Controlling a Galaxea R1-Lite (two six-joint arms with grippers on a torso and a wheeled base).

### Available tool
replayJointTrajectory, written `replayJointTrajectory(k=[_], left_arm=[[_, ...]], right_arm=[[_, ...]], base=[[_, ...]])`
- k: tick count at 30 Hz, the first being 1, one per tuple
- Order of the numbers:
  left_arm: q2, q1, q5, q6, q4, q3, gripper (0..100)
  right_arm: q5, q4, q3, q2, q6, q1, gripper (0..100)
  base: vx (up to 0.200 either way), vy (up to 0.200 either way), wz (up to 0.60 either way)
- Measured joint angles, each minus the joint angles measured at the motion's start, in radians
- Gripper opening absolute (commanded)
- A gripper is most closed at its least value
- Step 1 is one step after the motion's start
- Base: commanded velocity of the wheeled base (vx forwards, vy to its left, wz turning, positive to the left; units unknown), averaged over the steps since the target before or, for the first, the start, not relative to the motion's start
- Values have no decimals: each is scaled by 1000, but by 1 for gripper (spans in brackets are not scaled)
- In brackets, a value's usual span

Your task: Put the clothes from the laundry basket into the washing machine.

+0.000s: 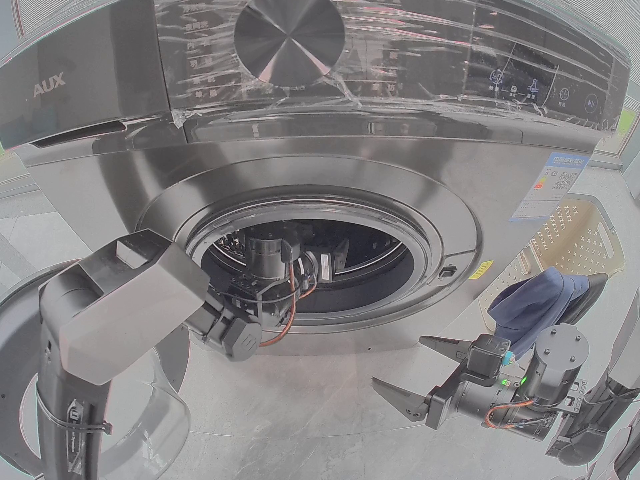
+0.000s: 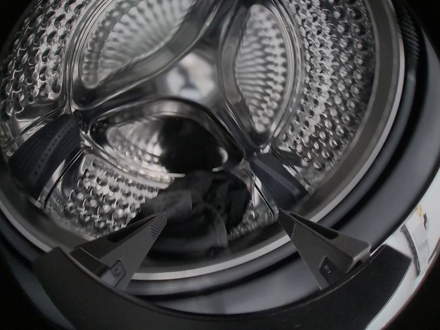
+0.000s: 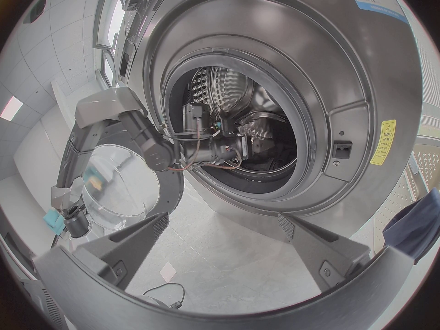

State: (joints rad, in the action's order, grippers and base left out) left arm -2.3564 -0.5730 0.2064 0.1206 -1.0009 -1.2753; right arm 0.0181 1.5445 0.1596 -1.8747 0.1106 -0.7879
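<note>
The washing machine (image 1: 320,161) stands with its round door opening facing me. My left arm reaches through that opening, and its gripper (image 2: 222,220) is open inside the steel drum (image 2: 192,83). Nothing is between its fingers. A dark garment (image 2: 201,211) lies at the bottom of the drum, just beyond the fingertips. My right gripper (image 1: 408,368) hangs open and empty over the floor, in front of the machine and to the right. A navy garment (image 1: 533,305) drapes over the cream laundry basket (image 1: 580,235) at the right.
The glass door (image 1: 87,395) is swung open at the lower left, beside my left arm. Grey floor (image 1: 300,408) lies in front of the machine. A thin cable (image 3: 165,294) lies on the floor.
</note>
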Motion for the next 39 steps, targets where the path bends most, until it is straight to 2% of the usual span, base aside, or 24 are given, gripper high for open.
replayJointTrajectory(k=[8,15,23,27,34,39], left_arm=[[162,-79,-6,0,-24,339,100],[316,-181,-34,2,-161,648,100],[516,-234,-40,2,-318,929,100],[633,-244,-36,0,-350,1025,100],[812,-224,-32,0,-368,1144,100],[923,-195,-14,-7,-364,1211,100]], right_arm=[[-1,0,-3,0,1,1,100],[0,0,-18,10,2,5,100],[21,-2,-55,85,-2,46,100],[42,-11,-82,171,-7,106,100],[54,-29,-133,295,-10,260,100],[76,-117,-140,385,-12,308,100]], base=[[0,0,0],[0,0,0],[0,0,0],[-100,0,0],[-200,0,0],[-200,0,0]])
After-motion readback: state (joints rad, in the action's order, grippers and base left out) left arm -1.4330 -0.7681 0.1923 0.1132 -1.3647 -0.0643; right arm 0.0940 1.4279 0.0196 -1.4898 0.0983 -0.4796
